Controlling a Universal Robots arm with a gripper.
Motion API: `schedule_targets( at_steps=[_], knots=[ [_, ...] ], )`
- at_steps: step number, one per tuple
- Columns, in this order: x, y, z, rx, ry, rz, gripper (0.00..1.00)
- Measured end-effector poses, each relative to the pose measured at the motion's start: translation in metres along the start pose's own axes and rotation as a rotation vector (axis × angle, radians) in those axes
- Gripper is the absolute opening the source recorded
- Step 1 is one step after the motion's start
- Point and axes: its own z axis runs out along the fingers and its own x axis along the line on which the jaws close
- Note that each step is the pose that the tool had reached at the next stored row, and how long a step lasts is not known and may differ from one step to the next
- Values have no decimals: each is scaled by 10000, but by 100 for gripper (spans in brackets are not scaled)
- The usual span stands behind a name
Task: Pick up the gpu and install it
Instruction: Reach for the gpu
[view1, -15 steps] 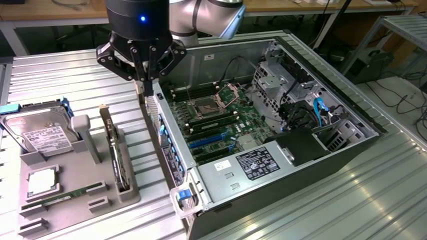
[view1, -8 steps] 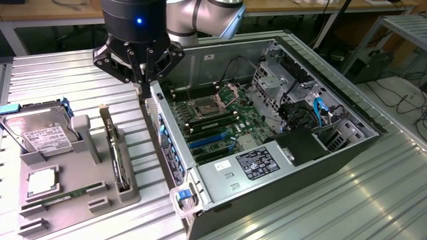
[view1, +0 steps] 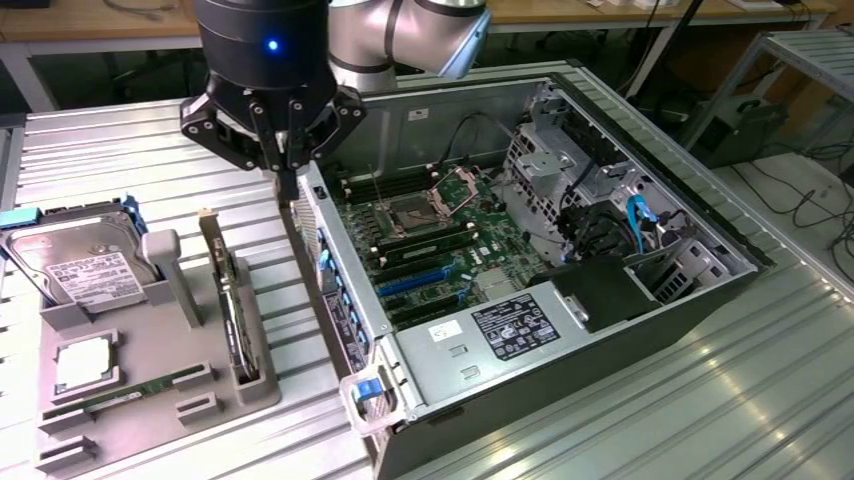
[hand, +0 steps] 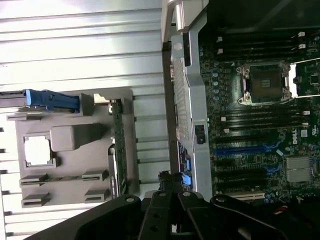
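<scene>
A ribbed, pale metal table (view1: 694, 410) carries the whole setup, its ridges catching the overhead light. Behind it runs a wooden workbench (view1: 107, 20). On the exterior view's right a metal frame (view1: 801, 60) stands over a floor strewn with dark cables (view1: 814, 205).

An open computer case (view1: 694, 300) lies on its side on the table. Inside it are the green motherboard (view1: 427, 245), a bare CPU socket (view1: 407, 215), blue cables (view1: 641, 220) and a labelled power supply (view1: 507, 325).

Just beside the case, toward the exterior view's left, sits a grey parts holder (view1: 147, 420). The gpu (view1: 231, 300) stands on edge in a slot along the side of the holder nearest the case. Its pale bracket end points toward the far side of the table, and nothing grips it. The holder also carries a hard drive (view1: 78, 265) with a white label, propped at a tilt, a CPU chip (view1: 83, 362) lying flat, and a narrow RAM stick (view1: 134, 390).

The gripper (view1: 284, 188) hangs from the arm above the gap between holder and case, close to the case's rear wall. Its jaws are drawn together on nothing. It is above the gpu and apart from it, nearer the bracket end than the other.

From the wrist view, the gripper (hand: 170, 178) points down at the rear wall edge, with the gpu (hand: 118, 140) upright in its slot nearby.
</scene>
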Motion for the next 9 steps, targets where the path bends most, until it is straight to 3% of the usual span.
schedule_targets(
  at_steps=[9],
  knots=[
    [57, -56, -3, 0, 0, 0, 11]
  ],
)
